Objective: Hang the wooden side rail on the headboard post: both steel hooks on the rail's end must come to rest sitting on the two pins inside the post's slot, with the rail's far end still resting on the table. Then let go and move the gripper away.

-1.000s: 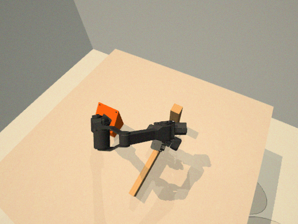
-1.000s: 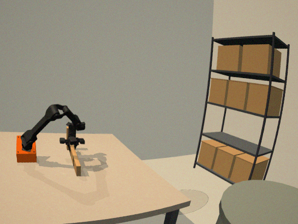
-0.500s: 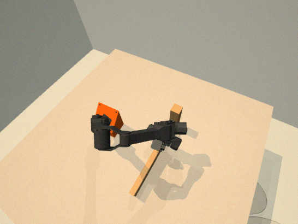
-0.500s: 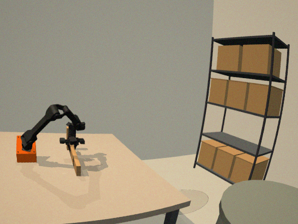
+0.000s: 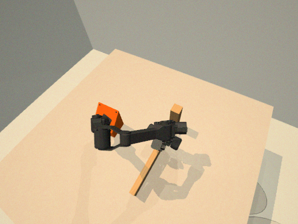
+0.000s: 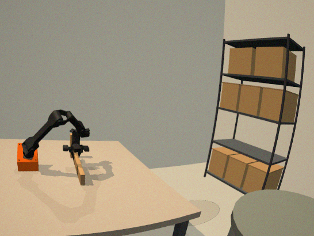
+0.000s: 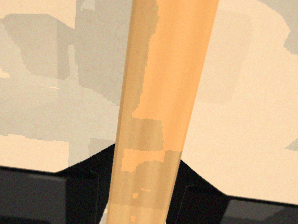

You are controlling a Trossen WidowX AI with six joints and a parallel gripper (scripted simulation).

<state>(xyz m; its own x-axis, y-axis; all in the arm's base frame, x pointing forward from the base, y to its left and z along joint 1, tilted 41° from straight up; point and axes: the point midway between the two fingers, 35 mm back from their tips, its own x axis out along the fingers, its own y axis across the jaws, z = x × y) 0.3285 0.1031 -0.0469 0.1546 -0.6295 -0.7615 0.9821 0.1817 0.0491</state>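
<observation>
The wooden side rail (image 5: 145,172) (image 6: 79,165) (image 7: 170,75) runs from under the gripper toward the front of the table. Its far end appears to rest on the table. My gripper (image 5: 165,146) (image 6: 76,148) (image 7: 142,147) is shut on the rail, with one finger on each side of it. The headboard post (image 5: 176,110) (image 6: 71,139) stands upright just behind the gripper. The arm and gripper cover the rail's post-side end, the steel hooks, the slot and the pins, so whether the hooks sit on the pins cannot be seen.
The orange base block (image 5: 107,111) (image 6: 27,166) of the arm stands to the left of the post. The arm arches over from it to the rail. A shelf rack with cardboard boxes (image 6: 270,61) and a round grey-green object (image 6: 276,214) stand beyond the table (image 6: 129,198).
</observation>
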